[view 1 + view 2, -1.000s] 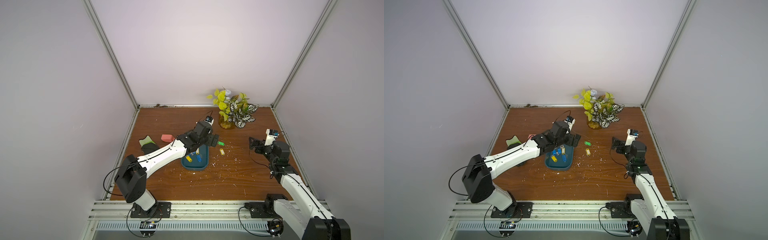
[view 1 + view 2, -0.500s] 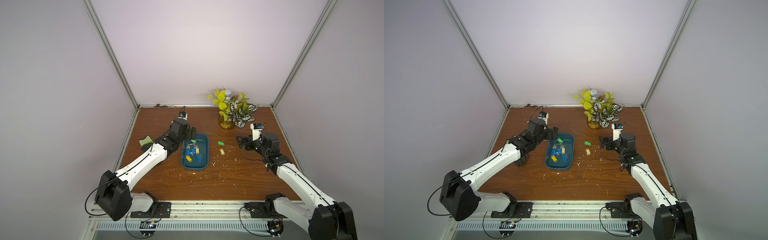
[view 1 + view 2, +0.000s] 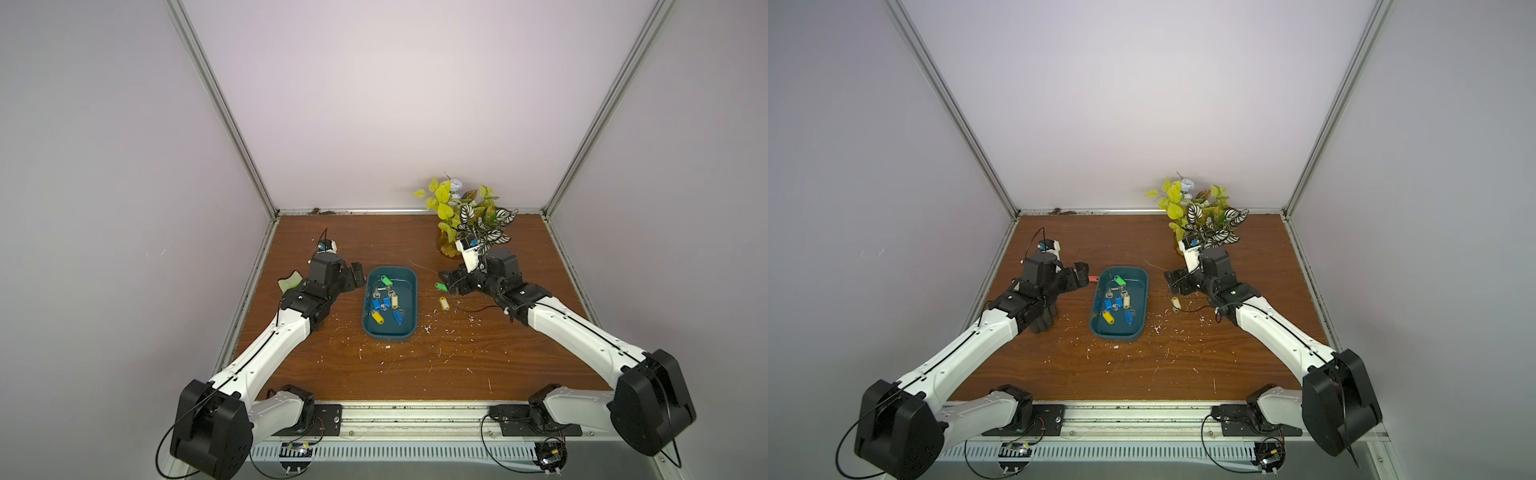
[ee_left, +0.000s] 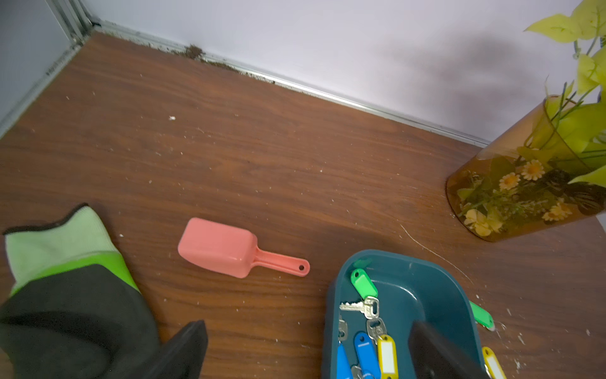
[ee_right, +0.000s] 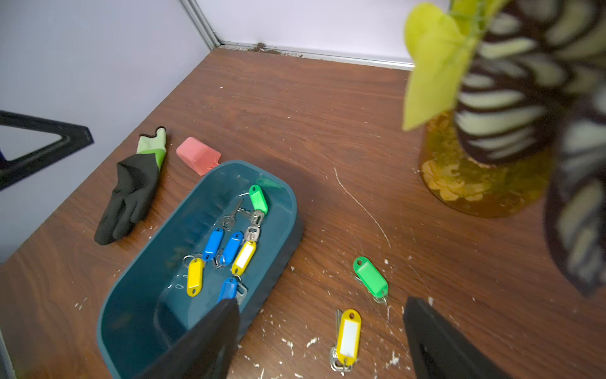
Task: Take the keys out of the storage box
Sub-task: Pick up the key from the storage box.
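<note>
Since a second ago the left arm has been drawn back from above the storage box (image 3: 390,337) to its left side, so that the box, then partly covered, is now seen whole in both top views, while the right arm has been swung in from near the right wall toward the middle of the table (image 3: 415,374). The left gripper (image 3: 358,273) is now held just beside the box's far left corner, its jaws spread wide with nothing between them; in the left wrist view one of its fingers (image 4: 436,354) is seen in front of the box and the other beside a black and green glove (image 4: 65,295). The right gripper (image 3: 447,277) is held well above the table just right of the box, and its jaws are likewise seen apart and empty in the right wrist view. The box itself has not been shifted. Most of the keys (image 3: 386,298) are left inside it, six tags being countable in the right wrist view: three blue, two yellow, one green. Two more are laid on the table just right of the box, where they were before: a green-tagged key (image 3: 440,286), close by the right gripper, and a yellow-tagged key (image 3: 444,303) nearer the robot. A pink scoop (image 4: 229,249) is laid between glove and box, and an amber vase (image 3: 445,248) of leaves is stood behind the right gripper
</note>
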`<state>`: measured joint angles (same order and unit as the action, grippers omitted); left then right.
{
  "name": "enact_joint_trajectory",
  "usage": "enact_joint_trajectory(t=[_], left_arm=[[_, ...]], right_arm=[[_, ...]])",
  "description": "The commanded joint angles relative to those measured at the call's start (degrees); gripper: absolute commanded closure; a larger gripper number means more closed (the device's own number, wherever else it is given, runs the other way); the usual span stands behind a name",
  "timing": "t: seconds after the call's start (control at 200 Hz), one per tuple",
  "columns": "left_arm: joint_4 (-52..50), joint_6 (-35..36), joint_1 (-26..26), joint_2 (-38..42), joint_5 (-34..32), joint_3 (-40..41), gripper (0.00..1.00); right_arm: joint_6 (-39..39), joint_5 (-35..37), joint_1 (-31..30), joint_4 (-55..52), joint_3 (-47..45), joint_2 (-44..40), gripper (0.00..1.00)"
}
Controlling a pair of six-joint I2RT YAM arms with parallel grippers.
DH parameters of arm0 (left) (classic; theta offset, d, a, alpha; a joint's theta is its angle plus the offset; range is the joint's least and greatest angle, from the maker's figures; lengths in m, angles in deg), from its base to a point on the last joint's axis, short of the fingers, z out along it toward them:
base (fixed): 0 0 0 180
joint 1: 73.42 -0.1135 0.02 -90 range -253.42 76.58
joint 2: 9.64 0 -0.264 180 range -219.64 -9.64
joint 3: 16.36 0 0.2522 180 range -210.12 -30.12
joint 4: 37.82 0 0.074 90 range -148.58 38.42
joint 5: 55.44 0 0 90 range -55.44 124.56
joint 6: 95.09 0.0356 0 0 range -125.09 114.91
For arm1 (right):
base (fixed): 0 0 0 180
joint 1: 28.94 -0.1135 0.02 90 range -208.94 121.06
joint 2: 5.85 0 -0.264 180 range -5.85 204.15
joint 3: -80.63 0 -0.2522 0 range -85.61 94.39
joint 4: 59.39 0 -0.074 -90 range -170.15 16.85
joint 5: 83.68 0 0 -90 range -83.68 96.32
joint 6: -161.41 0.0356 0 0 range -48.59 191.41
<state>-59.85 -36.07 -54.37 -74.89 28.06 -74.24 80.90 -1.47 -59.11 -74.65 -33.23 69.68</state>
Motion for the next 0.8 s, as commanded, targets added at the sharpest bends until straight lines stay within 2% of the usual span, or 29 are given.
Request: enact_joint_trajectory(t=[0.0,0.2,0.375,0.796], left_arm=[[1.62,-4.32,-0.77,1.18,2.06,2.48,0.00],[2.38,-6.75,-0.84,0.77,3.38,5.28,0.00],[2.04,-7.15,-0.84,0.05,3.82,6.30,0.00],[3.95,-9.01,-0.85,-0.20,4.57,10.70,0.00]], right_arm=[[-3.66,3.15,-3.77,-6.08,7.32,4.38,0.18],[-7.49,6.65,-10.28,-15.83,20.74,16.27,0.26],[-10.76,7.19,-14.37,-22.63,30.92,25.93,0.29],[-9.43,-1.24,-18.44,-21.94,36.28,36.86,0.35]])
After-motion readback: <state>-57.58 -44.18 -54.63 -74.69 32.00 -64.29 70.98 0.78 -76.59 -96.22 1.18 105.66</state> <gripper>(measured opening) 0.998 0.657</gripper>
